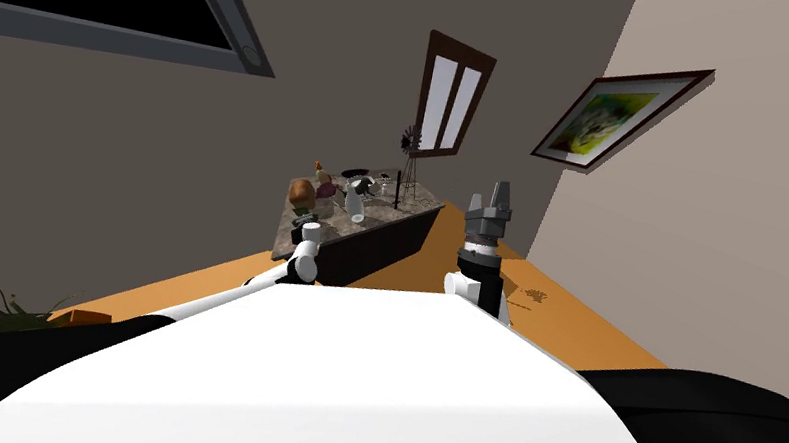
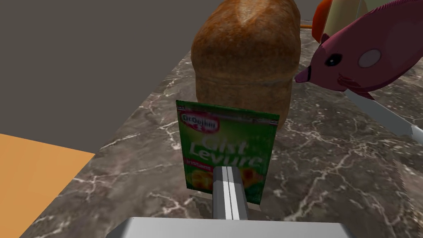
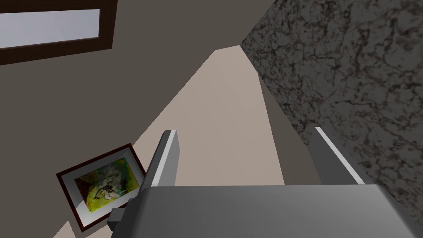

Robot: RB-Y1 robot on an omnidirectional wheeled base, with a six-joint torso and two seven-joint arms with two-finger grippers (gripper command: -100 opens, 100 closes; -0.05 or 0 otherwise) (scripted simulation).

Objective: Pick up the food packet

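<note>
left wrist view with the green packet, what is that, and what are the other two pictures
This is a two-armed robot, drawn by a simulator. The wide picture comes from a camera on its head; the other two come from cameras on its hands. In the left hand's picture, the left tool, two thin grey blades, is shut on the lower edge of an upright green food packet. Behind it on the marbled counter are a bread loaf and a pink fish. The right tool is open and empty.
</note>
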